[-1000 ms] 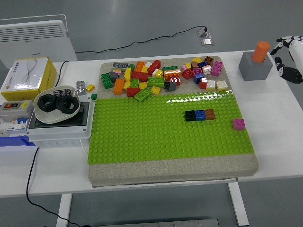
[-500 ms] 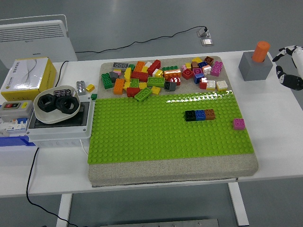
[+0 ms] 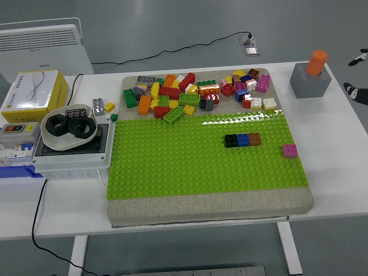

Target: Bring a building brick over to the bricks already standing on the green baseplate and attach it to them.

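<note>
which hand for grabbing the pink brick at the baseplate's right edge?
Right, probably. Only the right hand shows, at the picture's right edge beyond the grey block; the left arm is out of view. The pink brick lies on that side, right of the brick row.

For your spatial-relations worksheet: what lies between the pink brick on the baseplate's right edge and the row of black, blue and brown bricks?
Nothing: in the head view, only bare green baseplate studs separate the pink brick from the row.
</note>
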